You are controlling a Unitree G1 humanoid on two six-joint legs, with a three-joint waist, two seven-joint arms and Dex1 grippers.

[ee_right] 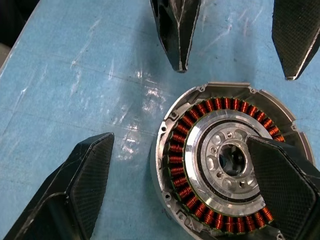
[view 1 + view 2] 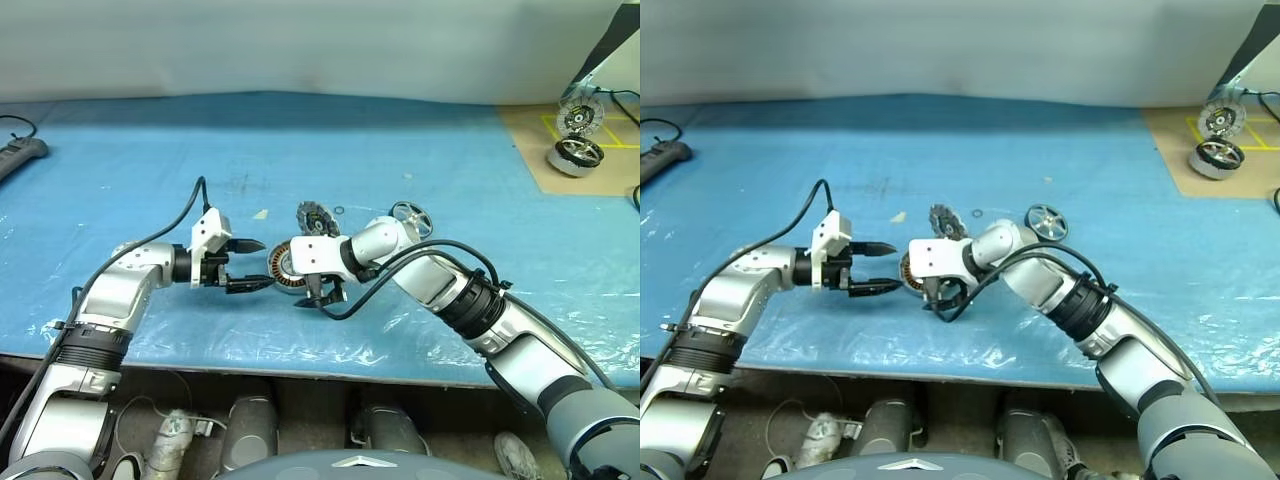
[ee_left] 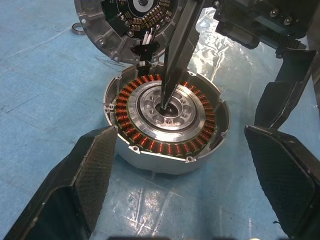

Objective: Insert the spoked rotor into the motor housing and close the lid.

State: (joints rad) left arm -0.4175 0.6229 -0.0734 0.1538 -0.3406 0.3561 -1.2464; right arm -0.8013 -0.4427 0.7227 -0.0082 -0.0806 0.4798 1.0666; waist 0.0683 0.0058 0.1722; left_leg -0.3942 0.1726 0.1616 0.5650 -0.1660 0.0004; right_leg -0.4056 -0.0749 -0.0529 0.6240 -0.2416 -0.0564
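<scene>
Judging from the layout, barely under way: cavity bare, lid up, rotor not yet fetched.

Nearest, across the table: crinkled blue plastic sheet (image 2: 120, 180), glossy film along the front edge.

Left gripper (image 2: 257, 264): hovers just left of the housing, black two-finger jaws spread wide and empty, cross-hatched rubbery pads (image 3: 95, 170) facing it.

Squat round silver-grey metal motor housing (image 3: 150, 112): sits between both grippers near the front edge, open-topped. Shows a ring of copper-coloured windings, a bright machined inner collar with drilled holes and a dark centre bore. Nothing seated inside.

Right gripper (image 2: 322, 297): leans over the housing from the right, jaws likewise wide apart and holding nothing. One tapered black finger (image 3: 180, 50) points down at the centre bore; contact there impossible to tell.

Round flat lid (image 2: 313, 218): stands tilted up at the housing's far rim, dark inner face with small radial segments, grey cast edge with screw lugs.

Small thin dark ring (image 2: 339, 210): lies flat just right of the lid.

Spoked rotor (image 2: 412, 215): lies on the sheet farther right, apart from the housing. Thin rim, silver spokes, central hub, see-through like a wheel, untouched.

Left to do, by all appearances: picking up the rotor, seating it over the collar, folding the lid down.

Far right, on brown cardboard (image 2: 540, 170): twin motor unit (image 2: 577, 155) with shiny chrome base and upright striped disc. Far left: dark power strip (image 2: 22, 152).
</scene>
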